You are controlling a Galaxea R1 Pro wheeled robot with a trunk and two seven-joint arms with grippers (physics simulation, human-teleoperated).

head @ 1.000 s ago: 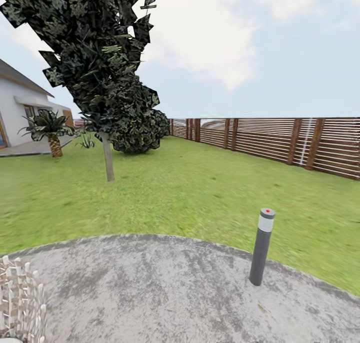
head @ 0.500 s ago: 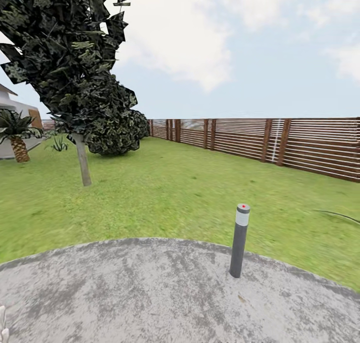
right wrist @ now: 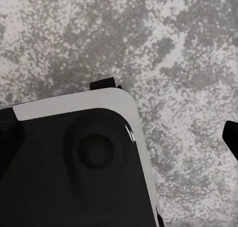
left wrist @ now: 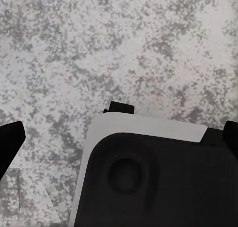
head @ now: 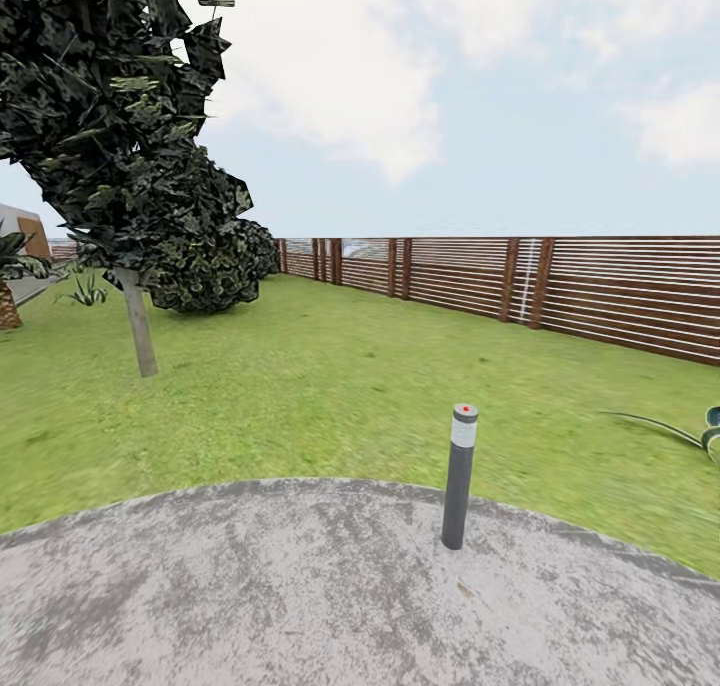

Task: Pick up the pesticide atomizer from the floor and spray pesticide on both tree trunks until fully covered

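Note:
The garden lawn (head: 330, 386) spreads ahead, ringed by a brown slatted fence (head: 560, 286). The pesticide atomizer is out of view, and both trees with their trunks are at the left. My left gripper (left wrist: 120, 135) hangs open over speckled grey paving, one black fingertip (left wrist: 11, 137) at each side of the left wrist view and nothing between them. The right gripper (right wrist: 119, 137) also points down at paving and looks open, with one dark fingertip (right wrist: 231, 137) at the picture's edge. A white and black part of my body (left wrist: 148, 177) lies under both wrists.
I stand on a round grey paved pad (head: 300, 586). A grey bollard with a red dot (head: 459, 476) rises at its far edge. A near-black conifer (head: 110, 136) on a thin stem stands at the left, a dark bush (head: 215, 266) behind it. Leaf tips (head: 700, 431) poke in at the right.
The whole head view has swung to the right, so the camera turned. The white lattice thing and most of the house left the picture at the left; leaf tips came in at the right.

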